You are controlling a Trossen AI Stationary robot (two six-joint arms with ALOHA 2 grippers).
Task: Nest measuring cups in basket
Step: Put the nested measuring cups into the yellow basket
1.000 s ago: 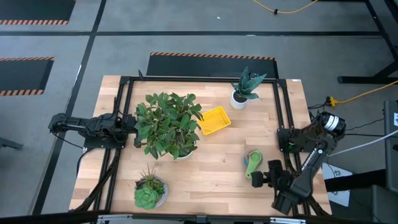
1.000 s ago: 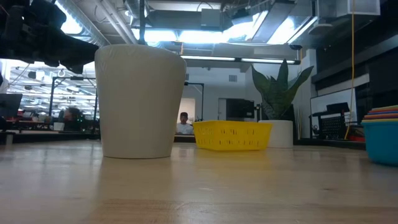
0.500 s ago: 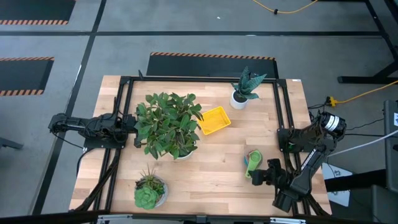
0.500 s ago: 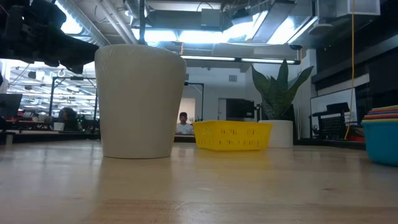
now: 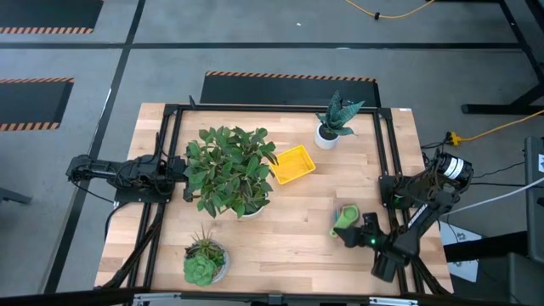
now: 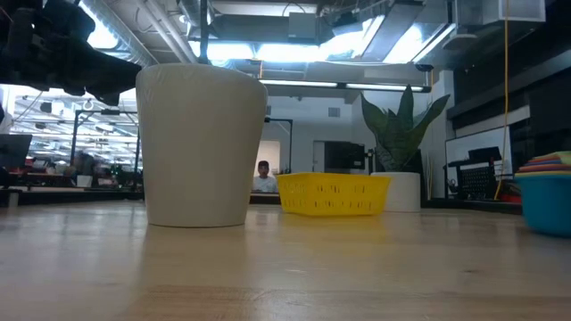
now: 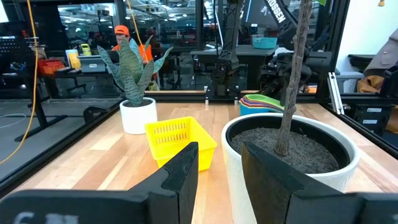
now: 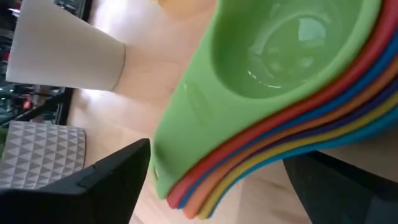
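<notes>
High view: cups already nested, stacked on table well apart from basket. Right pincer spread wide around stack handles, not clenched. Transfer into basket pending.

left pincer – table's left edge, part-open | right pincer – fingers spread wide

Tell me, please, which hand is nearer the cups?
The right hand: it is open right at the cups' handles. The left hand waits across the table, beyond the leafy plant.
</notes>
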